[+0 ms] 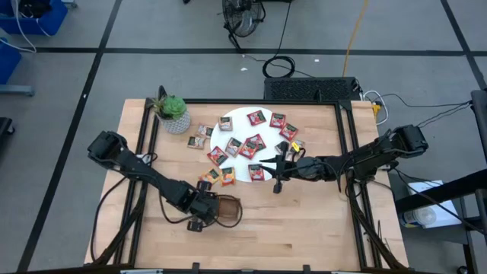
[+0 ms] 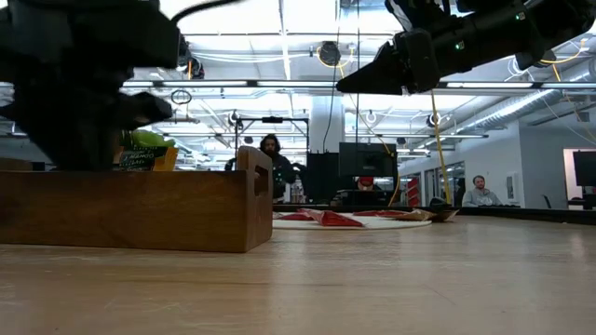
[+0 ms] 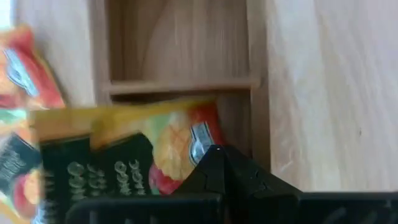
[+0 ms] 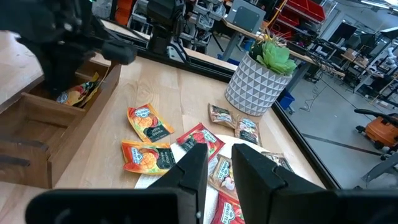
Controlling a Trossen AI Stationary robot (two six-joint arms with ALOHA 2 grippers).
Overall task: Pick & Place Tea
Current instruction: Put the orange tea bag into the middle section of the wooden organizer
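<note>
Several small tea sachets [image 1: 256, 117], mostly red, lie flat on a white disc [image 1: 240, 128]; a few lie on the wood beside it [image 4: 144, 124]. My left gripper [image 1: 202, 211] hangs over the left end of the wooden tray [image 1: 227, 211] and is shut on an orange-yellow sachet [image 3: 143, 162]. My right gripper [image 1: 275, 173] hovers above the disc's right near edge. In the right wrist view its fingers [image 4: 219, 168] stand a narrow gap apart, holding nothing, above the sachets. My left gripper holds the orange-yellow sachet by one edge [image 3: 196, 146], pinched between the two fingers from above. The sachet hangs below the fingers [image 4: 78, 93], clear of the wood, over a tray compartment [image 3: 180, 43]. The gripper body hides the exact place of contact.
A green potted plant [image 1: 173, 113] in a white patterned pot stands at the table's far left, beside the disc. The tray [image 2: 130, 209] has raised walls and a divider [image 3: 180, 84]. Bare wood lies near and right of the tray. People sit in the room beyond the table.
</note>
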